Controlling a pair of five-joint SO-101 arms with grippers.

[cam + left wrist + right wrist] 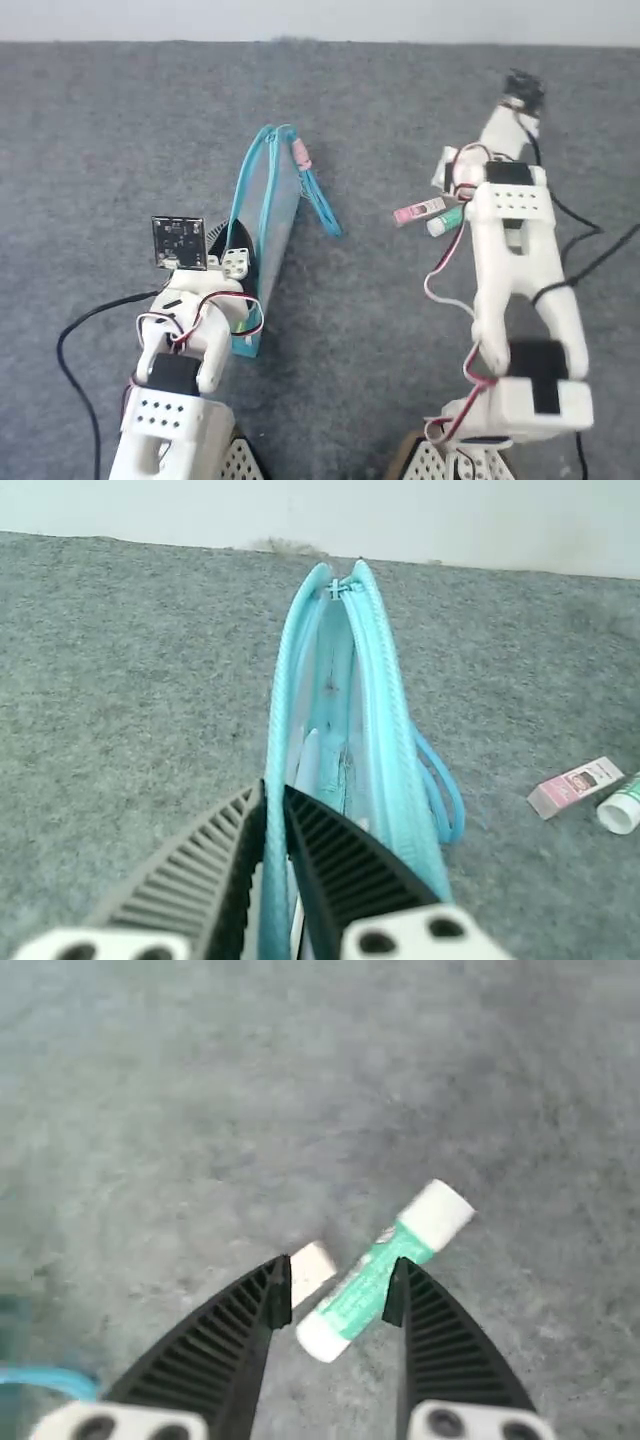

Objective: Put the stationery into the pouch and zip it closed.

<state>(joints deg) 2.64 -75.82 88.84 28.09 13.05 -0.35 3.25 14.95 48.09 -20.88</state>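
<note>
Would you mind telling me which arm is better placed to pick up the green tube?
Right: the right gripper is open astride the green tube, while the left gripper is shut on the pouch.

Both arms (515, 260) are white plastic with black servos (540, 370), red and black cables (75, 340), ribbed black end effector fingers (235, 1330).

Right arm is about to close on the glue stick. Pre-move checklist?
1. Is the right claw open? Ok.
2. Is the glue stick between its fingers? Ok, it lies slantwise on the table.
3. Is the eraser out of the grasp? Not ok, it sits right beside one finger and may get pinched.
4. Is the pouch unzipped? Ok, its mouth gapes.
5. Is the left claw holding the pouch wall? Ok, it is shut on it.
6. Is there room inside the pouch? Cannot tell.
</note>
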